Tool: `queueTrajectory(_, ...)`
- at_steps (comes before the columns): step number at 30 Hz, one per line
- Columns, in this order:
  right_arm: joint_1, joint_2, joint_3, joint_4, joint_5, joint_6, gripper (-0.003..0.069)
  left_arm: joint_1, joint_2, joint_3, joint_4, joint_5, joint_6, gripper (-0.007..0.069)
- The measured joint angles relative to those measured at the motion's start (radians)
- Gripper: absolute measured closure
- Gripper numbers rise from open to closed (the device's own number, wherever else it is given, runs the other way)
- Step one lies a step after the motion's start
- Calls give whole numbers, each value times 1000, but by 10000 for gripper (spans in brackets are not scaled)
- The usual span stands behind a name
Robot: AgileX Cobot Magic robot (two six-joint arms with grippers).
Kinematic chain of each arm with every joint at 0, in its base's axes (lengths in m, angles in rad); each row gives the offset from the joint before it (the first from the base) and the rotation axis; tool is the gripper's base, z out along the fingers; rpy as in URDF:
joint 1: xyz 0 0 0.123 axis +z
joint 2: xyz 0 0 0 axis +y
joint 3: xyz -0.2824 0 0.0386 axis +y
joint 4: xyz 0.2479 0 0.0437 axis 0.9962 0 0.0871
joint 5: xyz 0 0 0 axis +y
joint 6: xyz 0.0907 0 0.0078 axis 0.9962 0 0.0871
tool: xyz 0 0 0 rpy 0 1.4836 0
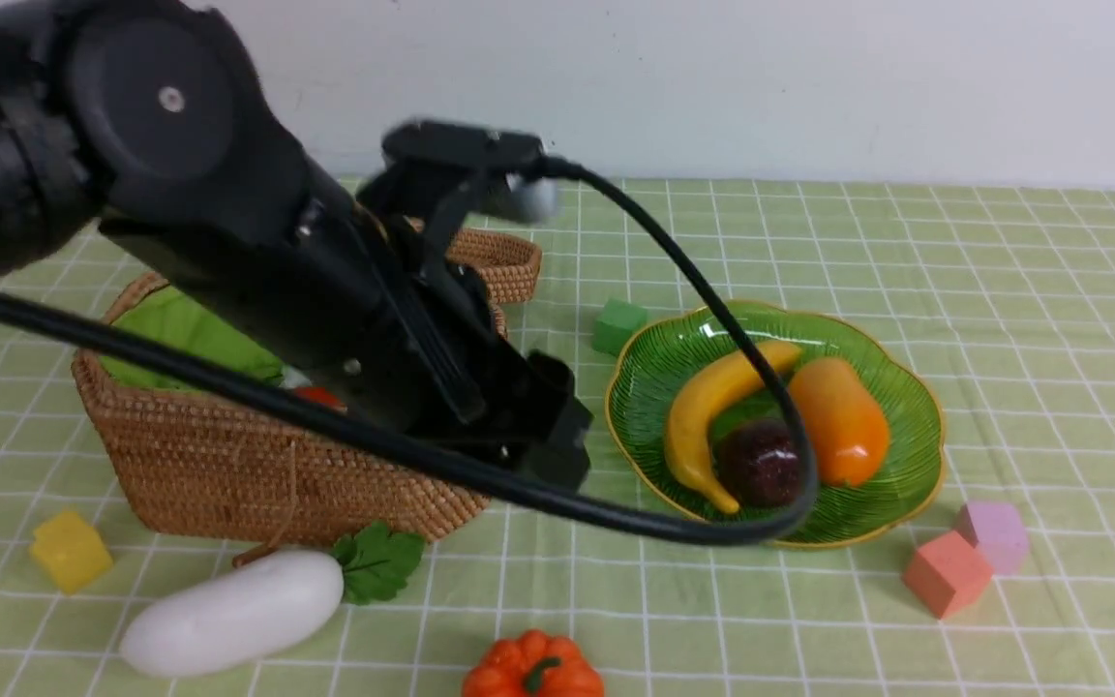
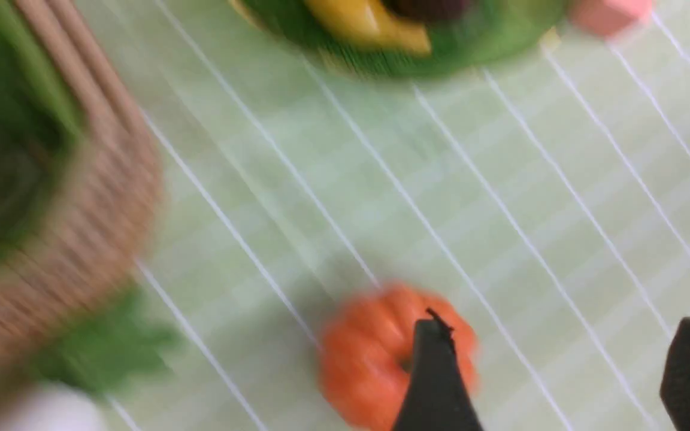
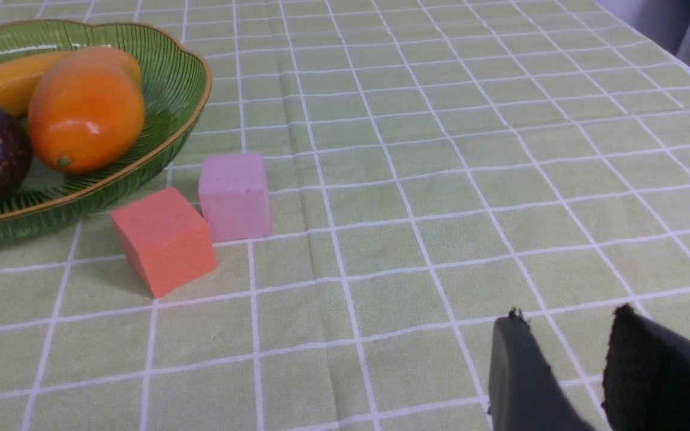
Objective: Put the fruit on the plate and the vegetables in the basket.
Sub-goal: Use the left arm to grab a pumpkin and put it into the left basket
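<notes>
Four small cubes dot a green checked tablecloth (image 1: pixel 1003 290): a green cube (image 1: pixel 618 326) at centre frame, a yellow cube (image 1: pixel 71 551) lower left, and a salmon cube (image 1: pixel 947 573) just beside a lilac cube (image 1: pixel 993 534) lower right.

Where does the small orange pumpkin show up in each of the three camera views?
Front view: the pumpkin sits at the bottom edge, centre, partly cut off.
Left wrist view: the pumpkin is blurred, partly behind one finger of the left gripper.
Right wrist view: not in it.
Shared landmark: the green plate, in all three views.
</notes>
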Motion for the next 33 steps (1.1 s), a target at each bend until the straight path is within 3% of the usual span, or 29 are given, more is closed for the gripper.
queueTrajectory(2,0,0,0,0,0,0,426,-32,45,0,2,94,-95,175)
queueTrajectory(7,0,0,0,0,0,0,426,-94,134,0,19,137,-134,181)
queueTrajectory(16,0,0,0,0,0,0,422,-180,250,0,220,12,-137,183)
queueTrajectory(24,0,0,0,0,0,0,419,-180,288,0,244,-34,-137,192)
queueTrajectory(30,0,0,0,0,0,0,419,-180,292,0,238,-29,-137,284)
queueTrajectory(33,0,0,0,0,0,0,419,-180,292,0,238,-10,-137,391)
